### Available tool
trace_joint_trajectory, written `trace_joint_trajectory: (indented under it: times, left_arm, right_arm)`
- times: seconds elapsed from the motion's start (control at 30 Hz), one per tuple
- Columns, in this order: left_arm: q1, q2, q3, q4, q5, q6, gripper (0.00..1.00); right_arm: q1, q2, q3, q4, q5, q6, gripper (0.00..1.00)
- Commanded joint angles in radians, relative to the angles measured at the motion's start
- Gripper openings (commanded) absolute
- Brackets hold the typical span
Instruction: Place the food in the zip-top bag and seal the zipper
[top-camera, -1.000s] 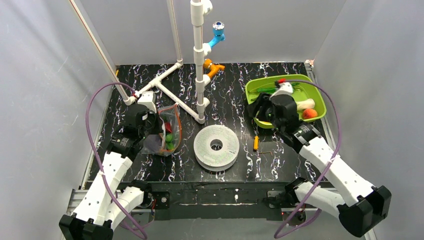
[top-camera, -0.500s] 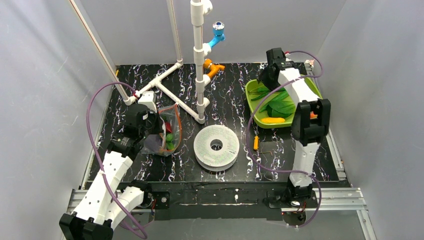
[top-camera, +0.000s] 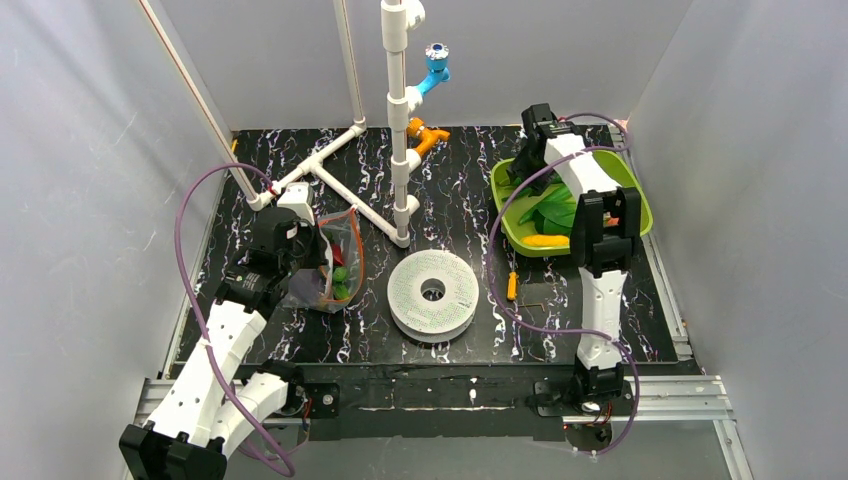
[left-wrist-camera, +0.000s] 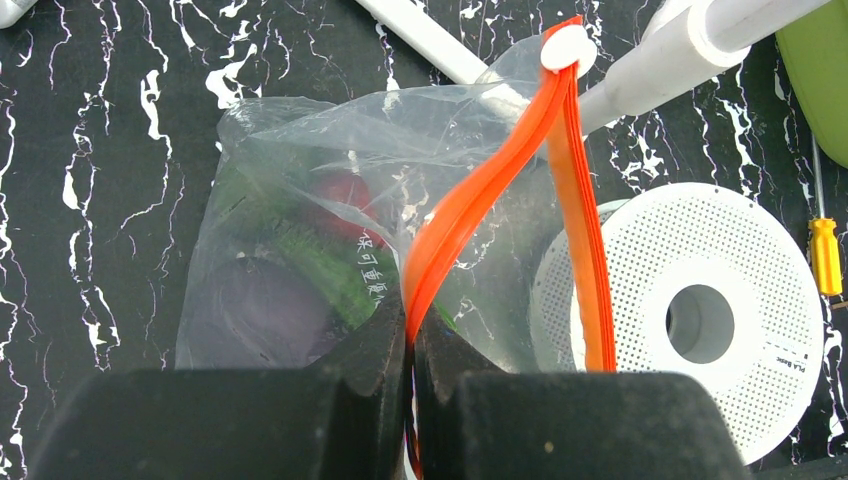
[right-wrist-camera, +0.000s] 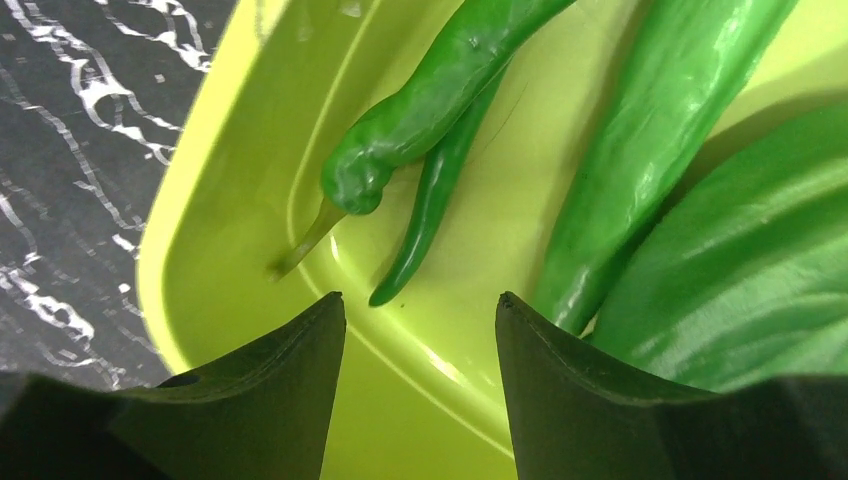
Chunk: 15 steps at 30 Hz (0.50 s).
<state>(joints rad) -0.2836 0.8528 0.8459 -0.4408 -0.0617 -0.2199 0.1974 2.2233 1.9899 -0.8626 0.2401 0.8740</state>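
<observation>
The clear zip-top bag (top-camera: 335, 262) stands at the left of the black table, its mouth open upward, toward the right. My left gripper (top-camera: 305, 250) is shut on the bag's near mouth edge, pinching the orange-red zipper (left-wrist-camera: 480, 190) between the jaws (left-wrist-camera: 410, 325). The bag (left-wrist-camera: 300, 190) holds a purple eggplant (left-wrist-camera: 255, 310), a red plum (left-wrist-camera: 340, 190) and something green (left-wrist-camera: 320, 262). My right gripper (top-camera: 522, 172) is open and empty (right-wrist-camera: 420, 300), low over the far left corner of the lime-green tray (top-camera: 632, 192). Below it lie green peppers (right-wrist-camera: 440, 80) and a bok choy leaf (right-wrist-camera: 740, 280). A yellow banana (top-camera: 546, 240) lies at the tray's near edge.
A white perforated disc (top-camera: 433, 292) lies mid-table, right of the bag. A small orange-handled screwdriver (top-camera: 512, 286) lies beside it. A white pipe frame (top-camera: 340, 180) with an upright post (top-camera: 398, 100) stands behind the bag. The tray's wall (right-wrist-camera: 240, 200) is close to my right fingers.
My right arm has swung from the tray's near side to its far left corner and dipped toward the peppers. My left gripper and the bag have not moved.
</observation>
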Motion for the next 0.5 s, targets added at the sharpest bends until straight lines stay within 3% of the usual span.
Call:
trace_joint_trajectory:
  times: [0.0, 0.23, 0.4, 0.47]
  left_arm:
    - [-0.004, -0.007, 0.011, 0.006, 0.008, 0.003, 0.00]
    - [-0.004, -0.013, 0.010, 0.008, 0.004, 0.002, 0.00]
    - [-0.004, -0.010, 0.011, 0.008, 0.007, 0.002, 0.00]
    - [-0.004, -0.012, 0.012, 0.006, 0.003, 0.004, 0.00]
  right_arm:
    - [0.000, 0.059, 0.061, -0.004, 0.018, 0.013, 0.63]
    - [0.000, 0.132, 0.116, -0.003, 0.052, 0.013, 0.63]
    - [0.004, 0.219, 0.223, -0.099, 0.077, 0.013, 0.63]
    - [0.005, 0.242, 0.235, -0.119, 0.072, -0.253, 0.63]
